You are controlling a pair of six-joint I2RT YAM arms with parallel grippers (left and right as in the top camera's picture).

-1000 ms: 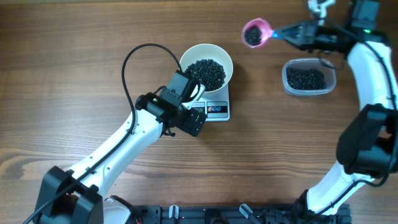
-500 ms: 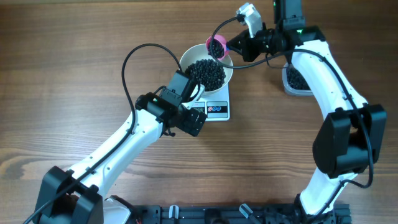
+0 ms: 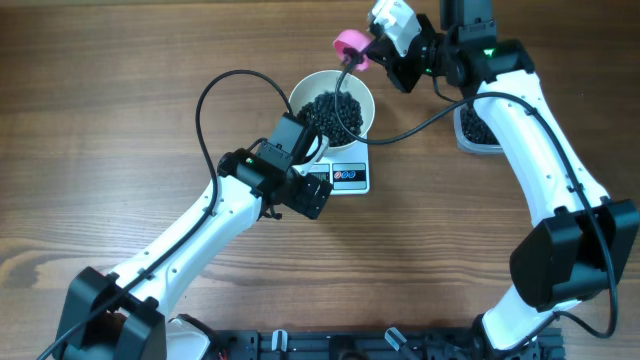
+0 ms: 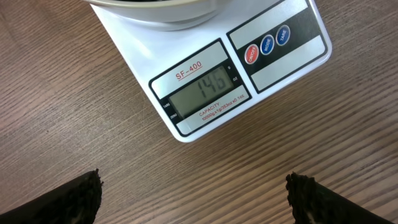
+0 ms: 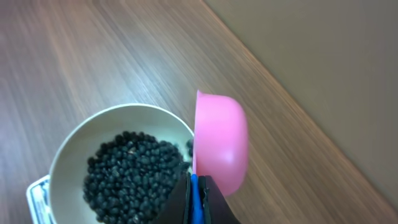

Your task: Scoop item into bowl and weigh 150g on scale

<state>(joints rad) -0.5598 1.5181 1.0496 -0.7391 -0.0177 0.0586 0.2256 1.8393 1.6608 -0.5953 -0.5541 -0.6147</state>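
Wood table (image 3: 120, 60): bowl (image 3: 298, 95) w/ beads (image 3: 325, 112) on scale (image 3: 350, 178), scoop (image 3: 350, 43) above.

The pink scoop (image 3: 350, 42) hangs over the far rim of the bowl (image 3: 297, 95), so that side is blocked. The left arm (image 3: 225, 215) and its black cable (image 3: 203, 100) crowd the bowl's left. The wood table (image 3: 100, 80) lies open far left and in front of the scale (image 3: 350, 178).

White arms (image 3: 190, 235), black joints (image 3: 575, 250), black cable (image 3: 198, 115)
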